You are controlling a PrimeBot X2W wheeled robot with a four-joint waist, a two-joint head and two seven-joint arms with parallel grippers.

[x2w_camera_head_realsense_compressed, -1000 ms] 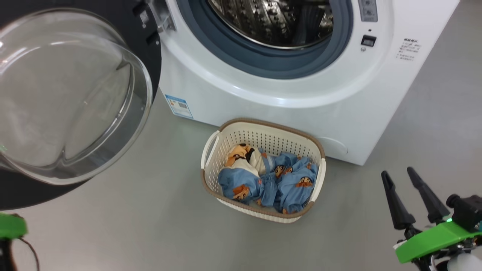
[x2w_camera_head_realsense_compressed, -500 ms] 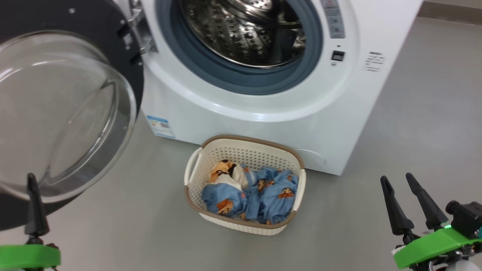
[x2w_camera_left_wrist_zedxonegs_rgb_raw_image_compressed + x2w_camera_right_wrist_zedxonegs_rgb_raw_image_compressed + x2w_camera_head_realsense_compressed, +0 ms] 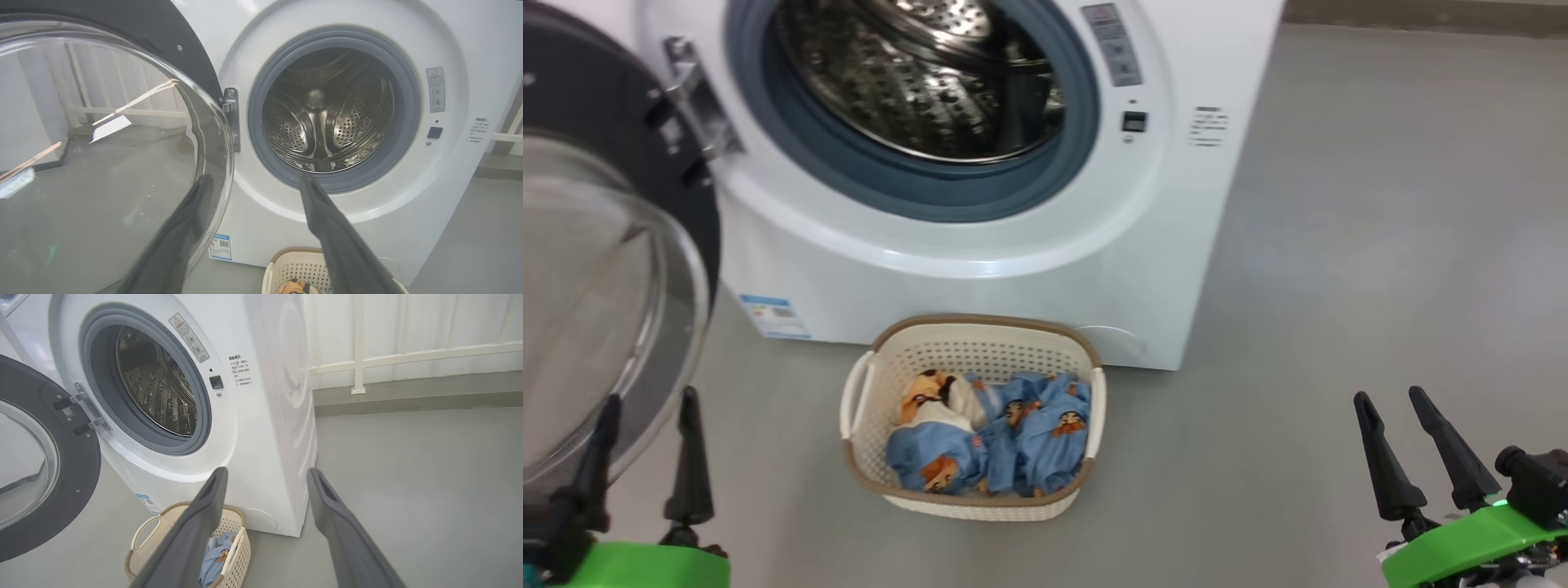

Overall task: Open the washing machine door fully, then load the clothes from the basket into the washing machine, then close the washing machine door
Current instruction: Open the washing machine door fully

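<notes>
Left tool (image 3: 650, 398) agape, seemingly clear of washing machine door (image 3: 596, 269)

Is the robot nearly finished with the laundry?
Not yet. Done: the washing machine door stands wide open. In hand: nothing, the left gripper and right gripper are open and empty. Left: the clothes all lie in the basket, the drum looks empty, and the door needs closing.

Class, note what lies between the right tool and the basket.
Nothing: in the head view, only bare grey floor separates the right tool from the basket.
</notes>
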